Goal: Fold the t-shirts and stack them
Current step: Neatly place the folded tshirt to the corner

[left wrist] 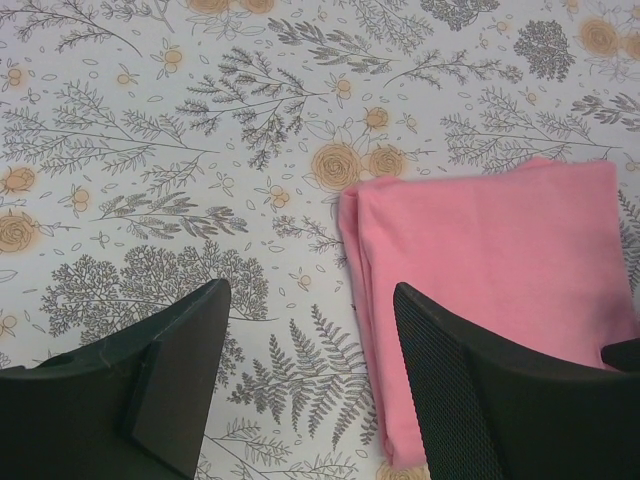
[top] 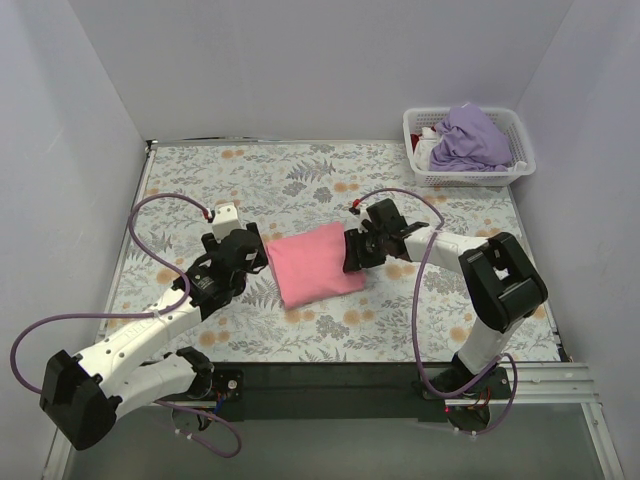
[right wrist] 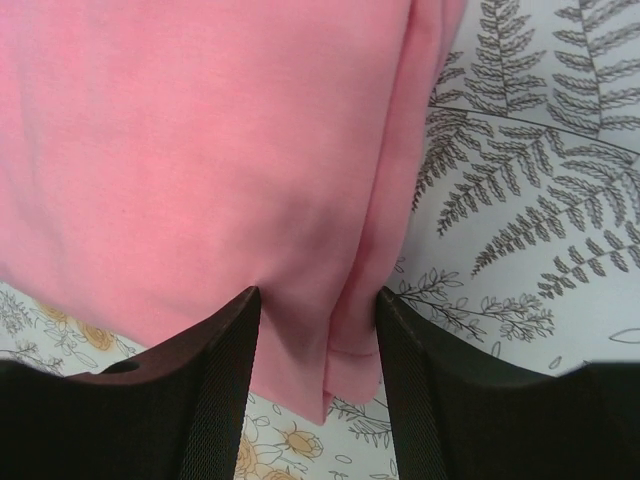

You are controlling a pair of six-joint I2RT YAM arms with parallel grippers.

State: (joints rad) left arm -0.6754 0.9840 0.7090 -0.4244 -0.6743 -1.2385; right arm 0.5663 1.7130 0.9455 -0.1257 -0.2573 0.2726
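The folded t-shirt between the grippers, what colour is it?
Plain salmon pink t-shirt, best seen in the top view.

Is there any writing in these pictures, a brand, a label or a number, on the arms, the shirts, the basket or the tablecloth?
None that can be read. The pink t-shirt and the purple t-shirt are plain, the tablecloth bears only flowers and ferns, and the white basket, the left arm and the right arm show no legible mark.

Blocked mid-table by folded salmon pink t-shirt (top: pixel 315 265), with left gripper (top: pixel 258 252) raised beside its left edge and right gripper (top: pixel 352 254) low at its right edge. Blocked far right by basket (top: pixel 470 178) holding lavender t-shirt (top: pixel 472 135). Passable over bare tablecloth (top: pixel 280 170) along far edge.
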